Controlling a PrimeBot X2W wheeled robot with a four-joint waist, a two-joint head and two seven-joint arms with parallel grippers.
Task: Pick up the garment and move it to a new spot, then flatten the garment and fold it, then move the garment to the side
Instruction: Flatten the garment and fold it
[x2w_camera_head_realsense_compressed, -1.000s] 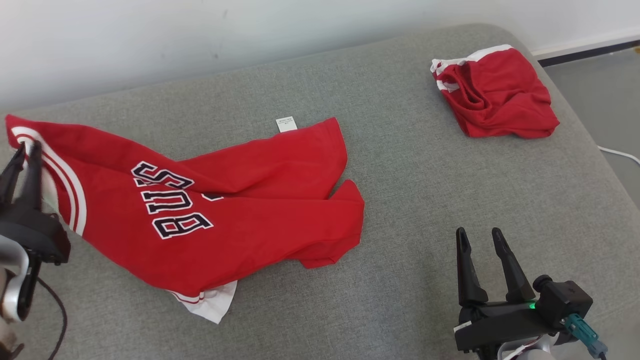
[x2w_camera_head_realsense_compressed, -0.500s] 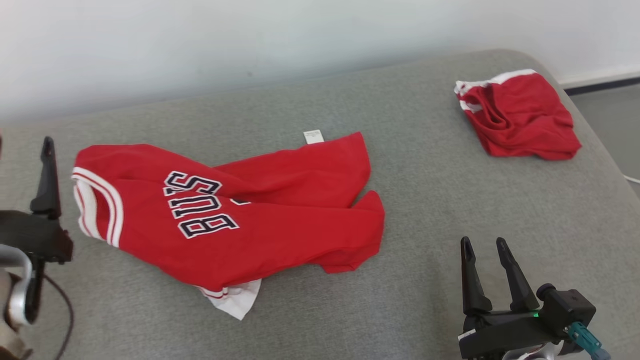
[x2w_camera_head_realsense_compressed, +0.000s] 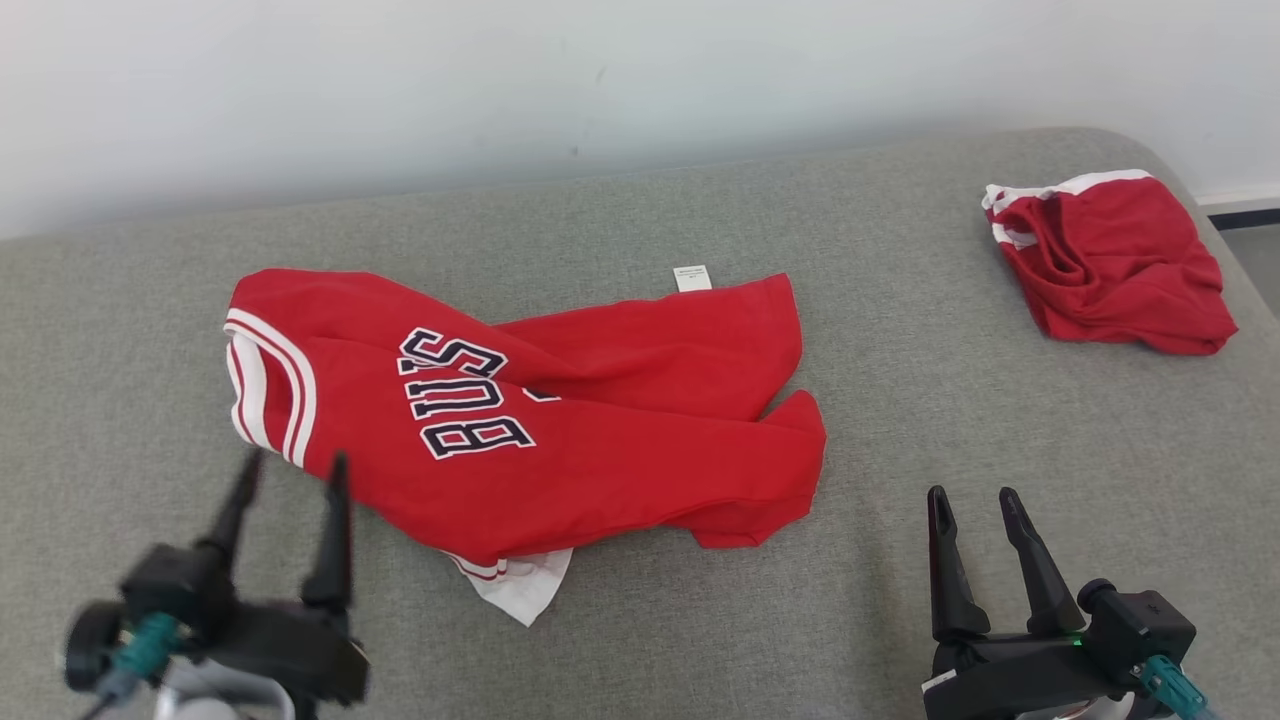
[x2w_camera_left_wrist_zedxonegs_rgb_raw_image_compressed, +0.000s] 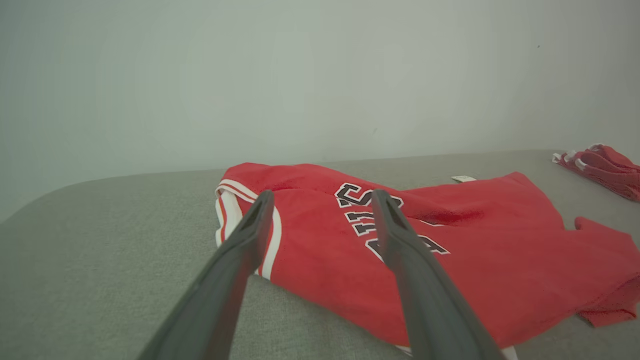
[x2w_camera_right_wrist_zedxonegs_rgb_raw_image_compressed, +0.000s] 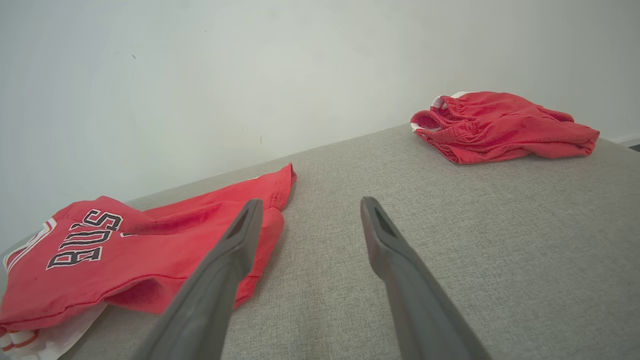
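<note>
Garment (x2w_camera_head_realsense_compressed: 600, 440), a red jersey with white-striped trim and dark letters edged in white, lies crumpled just beyond the left tool (x2w_camera_head_realsense_compressed: 297, 460); that tool sits at the lower left of the head view, its two long dark fingers spread apart and grasping nothing, their tips near the striped end of the garment; whether a tip touches the cloth I cannot tell. In the left wrist view the left tool (x2w_camera_left_wrist_zedxonegs_rgb_raw_image_compressed: 321, 195) points at that same striped end, the garment (x2w_camera_left_wrist_zedxonegs_rgb_raw_image_compressed: 450, 260) spreading away to the right across the grey woven-fabric cushion (x2w_camera_left_wrist_zedxonegs_rgb_raw_image_compressed: 100, 260).

The right tool (x2w_camera_head_realsense_compressed: 971, 495) rests at the lower right, fingers likewise parted and empty, over bare cushion (x2w_camera_head_realsense_compressed: 1000, 400) and apart from the garment's nearest red corner; its wrist view shows the right tool (x2w_camera_right_wrist_zedxonegs_rgb_raw_image_compressed: 311, 201) with the garment (x2w_camera_right_wrist_zedxonegs_rgb_raw_image_compressed: 125, 260) to the left.

A strip of white cloth (x2w_camera_head_realsense_compressed: 520, 590) sticks out from under the garment's near edge; a small white label (x2w_camera_head_realsense_compressed: 691, 278) lies at its far edge. Well apart, at the cushion's far right corner, sits a bundle of red shorts with white trim (x2w_camera_head_realsense_compressed: 1110, 265); a pale plain wall (x2w_camera_head_realsense_compressed: 600, 80) rises behind.
</note>
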